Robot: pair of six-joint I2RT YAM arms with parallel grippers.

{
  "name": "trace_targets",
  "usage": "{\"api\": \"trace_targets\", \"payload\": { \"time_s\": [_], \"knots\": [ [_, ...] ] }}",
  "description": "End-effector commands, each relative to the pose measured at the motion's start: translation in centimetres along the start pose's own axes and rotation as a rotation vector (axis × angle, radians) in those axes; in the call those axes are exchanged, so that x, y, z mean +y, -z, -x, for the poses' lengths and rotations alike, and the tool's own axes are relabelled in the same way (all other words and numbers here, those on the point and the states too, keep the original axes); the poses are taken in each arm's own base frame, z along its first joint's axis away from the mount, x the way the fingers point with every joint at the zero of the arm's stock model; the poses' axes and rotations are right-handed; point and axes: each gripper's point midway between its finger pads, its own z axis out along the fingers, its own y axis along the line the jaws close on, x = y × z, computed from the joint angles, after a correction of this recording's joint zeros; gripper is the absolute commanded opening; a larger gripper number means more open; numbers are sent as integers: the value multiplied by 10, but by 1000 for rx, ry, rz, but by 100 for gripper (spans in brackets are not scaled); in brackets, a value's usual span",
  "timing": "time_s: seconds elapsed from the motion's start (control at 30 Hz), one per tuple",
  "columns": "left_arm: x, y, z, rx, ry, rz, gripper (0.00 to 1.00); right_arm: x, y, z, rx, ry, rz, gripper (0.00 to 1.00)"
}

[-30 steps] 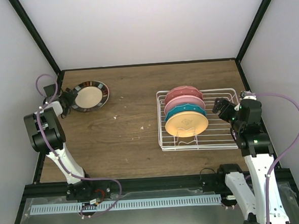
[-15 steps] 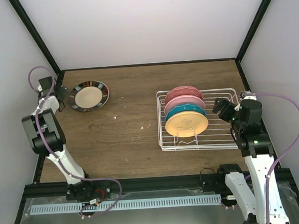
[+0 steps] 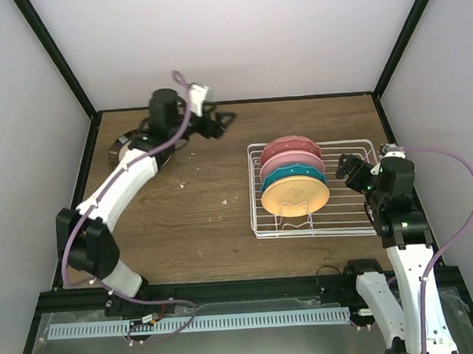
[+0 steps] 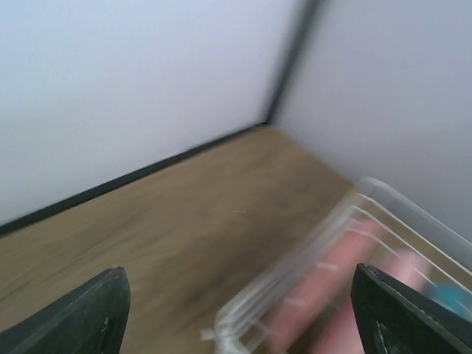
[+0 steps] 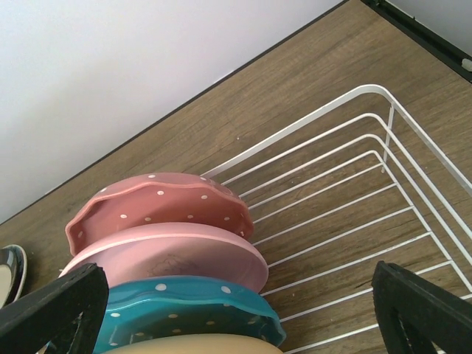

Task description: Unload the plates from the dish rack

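Top external view: a wooden table [image 3: 207, 219] inside a white-walled enclosure, with your two arms mounted at the near edge. A white wire dish rack [image 3: 347, 214] sits on the right half of the table. Four plates stand upright in it. From front to back they are a peach-orange plate [image 3: 295, 195] facing you, a teal plate [image 3: 281, 178], a near pink plate [image 3: 288, 164] and a far pink plate [image 3: 291, 144]. A fifth, the dark-rimmed plate [image 3: 120, 144], lies flat on the table near the far left corner, well apart from the rack and partly hidden beneath your left arm [image 3: 128, 175]. That arm stretches diagonally over it. The left jaws hang above bare table near the back wall, between the dark-rimmed plate and the rack.

Left wrist view, blurred: both fingers [image 4: 74, 317] sit at the bottom corners, spread wide with nothing between them, so the left jaws are released and empty. A corner of the rack and the pink plates show ahead.

The right jaws hover over the rack's right side. Right wrist view: its fingers [image 5: 51, 310] are likewise spread at the corners, released and holding nothing. They face across the rack wires toward the two pink plates and the teal one. White dots show on the teal and far pink plates.
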Motion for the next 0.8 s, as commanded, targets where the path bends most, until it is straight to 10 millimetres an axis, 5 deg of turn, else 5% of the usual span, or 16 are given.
{"api": "trace_targets", "payload": {
  "time_s": [0.0, 0.13, 0.23, 0.43, 0.77],
  "knots": [
    [-107, 14, -24, 33, -402, -236, 80, 1, 9, 3, -30, 6, 5, 100],
    [-169, 19, -73, 79, -672, -329, 64, -4, 16, 1, -43, 4, -7, 100],
    [-193, 23, -104, 117, -787, -383, 58, -4, 18, 1, -46, 2, -9, 100],
    [-214, 15, -143, 174, -888, -421, 57, -3, 16, 0, -40, 2, -1, 100],
    [-226, -5, -163, 188, -913, -446, 57, -2, 19, 1, -45, 9, 0, 100]
  ]
}}
